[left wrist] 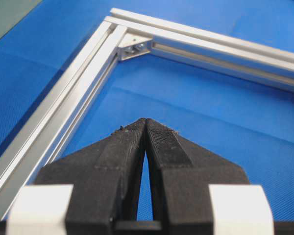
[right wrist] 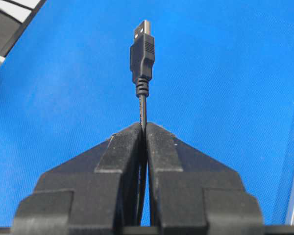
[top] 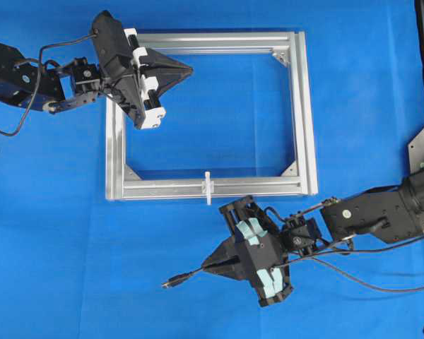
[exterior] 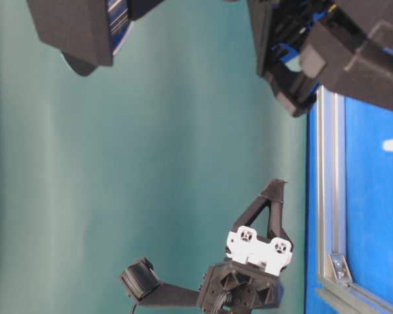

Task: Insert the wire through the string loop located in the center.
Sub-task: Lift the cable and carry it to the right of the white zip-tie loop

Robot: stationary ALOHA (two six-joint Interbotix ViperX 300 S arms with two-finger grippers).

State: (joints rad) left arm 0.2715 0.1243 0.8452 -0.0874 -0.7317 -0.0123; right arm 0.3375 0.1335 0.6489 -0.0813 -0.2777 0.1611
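The wire (top: 307, 263) is seen as a thin black cable trailing from the right side of the overhead view toward the right gripper (top: 210, 265), and it ends in a small metal-tipped plug (right wrist: 142, 49) that projects just beyond the fingertips, pointing toward 9 o'clock over the blue mat (top: 56, 247). The cable is pinched between the closed jaws of that gripper a short way behind the plug, as the right wrist view shows. The wire is judged to be light and limp, so only the short stub ahead of the jaws can be expected to hold its line; a grip close behind the stiff plug, as at present, is judged the right place, since a longer free end would droop. The string loop (top: 208, 187) stands at 12 o'clock from the right gripper, tied on the near bar of the silver frame (top: 305, 113), near but apart from the plug. It is judged soft and easily pushed aside. At 12 o'clock, over the frame's far left corner, the left gripper (top: 189, 69) hangs with its jaws pressed together on nothing.
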